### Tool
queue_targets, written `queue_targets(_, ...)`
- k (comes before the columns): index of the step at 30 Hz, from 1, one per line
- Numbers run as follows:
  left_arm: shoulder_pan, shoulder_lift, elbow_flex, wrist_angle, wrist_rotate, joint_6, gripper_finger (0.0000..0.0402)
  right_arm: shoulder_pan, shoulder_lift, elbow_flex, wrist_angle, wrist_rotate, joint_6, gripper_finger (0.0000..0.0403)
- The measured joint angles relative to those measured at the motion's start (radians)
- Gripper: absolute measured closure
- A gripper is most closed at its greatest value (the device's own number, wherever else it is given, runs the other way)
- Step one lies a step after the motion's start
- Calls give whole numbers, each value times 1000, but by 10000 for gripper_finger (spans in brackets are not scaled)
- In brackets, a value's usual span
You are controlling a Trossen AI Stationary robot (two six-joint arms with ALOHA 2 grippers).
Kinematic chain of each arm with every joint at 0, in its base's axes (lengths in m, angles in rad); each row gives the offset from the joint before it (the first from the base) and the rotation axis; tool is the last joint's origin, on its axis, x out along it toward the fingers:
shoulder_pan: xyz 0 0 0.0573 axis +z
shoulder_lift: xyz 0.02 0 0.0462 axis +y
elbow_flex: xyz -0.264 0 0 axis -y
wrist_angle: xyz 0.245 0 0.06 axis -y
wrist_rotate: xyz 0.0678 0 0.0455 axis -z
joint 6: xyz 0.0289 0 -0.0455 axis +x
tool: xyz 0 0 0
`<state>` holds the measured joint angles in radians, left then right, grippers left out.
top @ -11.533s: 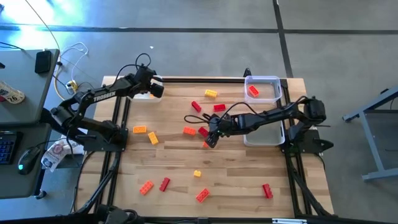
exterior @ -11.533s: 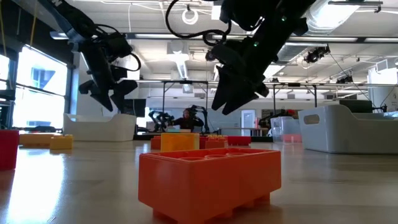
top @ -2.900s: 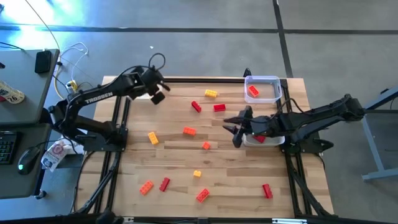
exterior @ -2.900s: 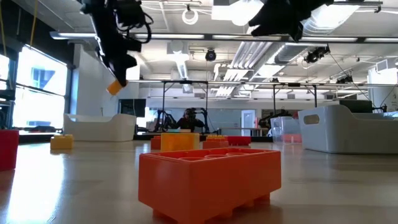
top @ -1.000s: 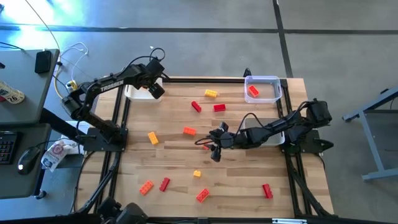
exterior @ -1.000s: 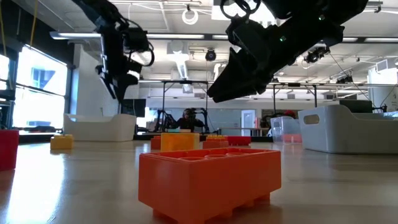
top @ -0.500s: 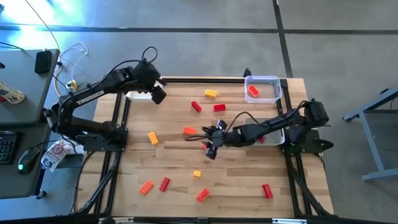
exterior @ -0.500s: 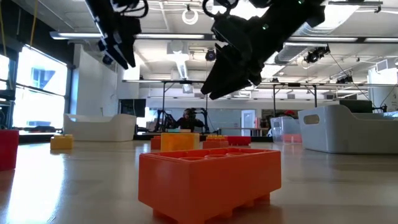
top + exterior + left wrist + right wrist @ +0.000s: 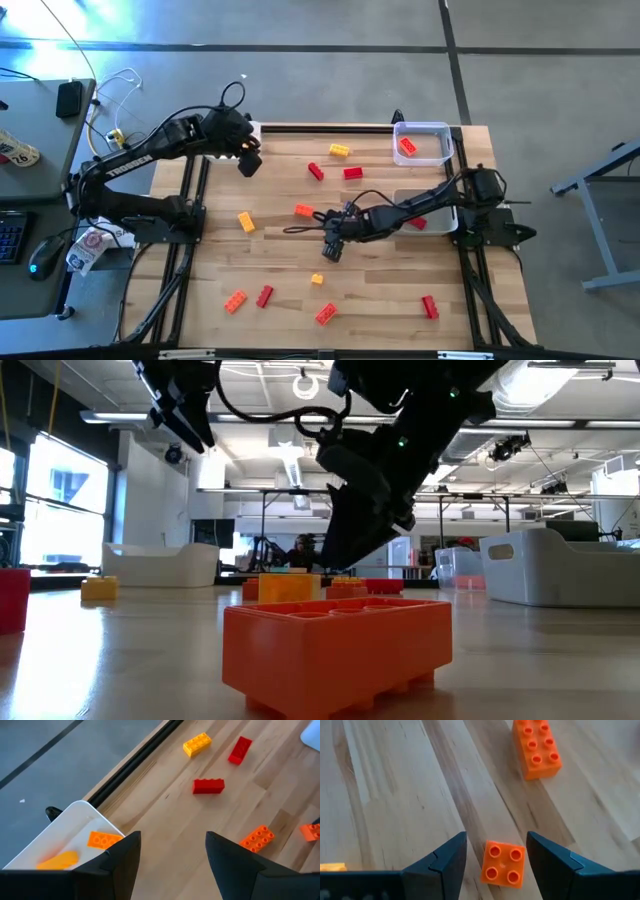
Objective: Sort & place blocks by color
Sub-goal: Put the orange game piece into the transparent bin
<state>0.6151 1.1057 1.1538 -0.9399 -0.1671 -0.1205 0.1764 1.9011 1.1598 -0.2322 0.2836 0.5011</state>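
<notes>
Left to right across the table [image 9: 400, 300]. The left gripper [image 9: 247, 160] hangs over the far left corner beside a white tray [image 9: 55, 840] that holds two orange blocks [image 9: 102, 840]; its fingers [image 9: 115, 865] stand well apart and hold nothing. Loose blocks lie scattered on the boards: yellow [image 9: 245, 221], orange [image 9: 235, 300] and red [image 9: 264, 295] toward the left and near edge, red [image 9: 315, 171] and yellow [image 9: 339, 150] toward the far edge.

At centre, the right gripper [image 9: 333, 244] is poised above a small square orange block [image 9: 502, 863], which sits between its spread, empty fingers [image 9: 440, 865]; a longer orange block [image 9: 536, 746] lies just beyond. The step in hand appears to be the approach to a pick. The next move calls for a straight descent and a close on the square block's sides, clear of the longer one.

At the right, a clear tray [image 9: 422, 142] holds one orange block [image 9: 407, 146].

The surface is pale wooden planking in a black frame. Beyond it, the low view shows an open workshop with ceiling lights and benches, and a person [image 9: 300, 550] far off.
</notes>
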Motion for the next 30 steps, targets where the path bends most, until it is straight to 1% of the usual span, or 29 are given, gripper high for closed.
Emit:
queue_targets(7, -2, 0, 0, -2, -1, 0, 192, -2, 37, 0, -41, 5, 23, 210)
queue_targets(14, -2, 0, 0, -3, -1, 0, 192, -2, 72, 0, -40, 0, 18, 211)
queue_targets(17, -2, 0, 0, -3, -1, 0, 193, -2, 74, 0, -38, -4, 20, 231)
queue_targets(21, -2, 1, 0, -3, -1, 0, 194, -2, 72, 0, -38, -4, 39, 292)
queue_targets(30, -2, 1, 0, -16, -1, -1, 193, 8, 57, -1, -58, 4, 42, 293)
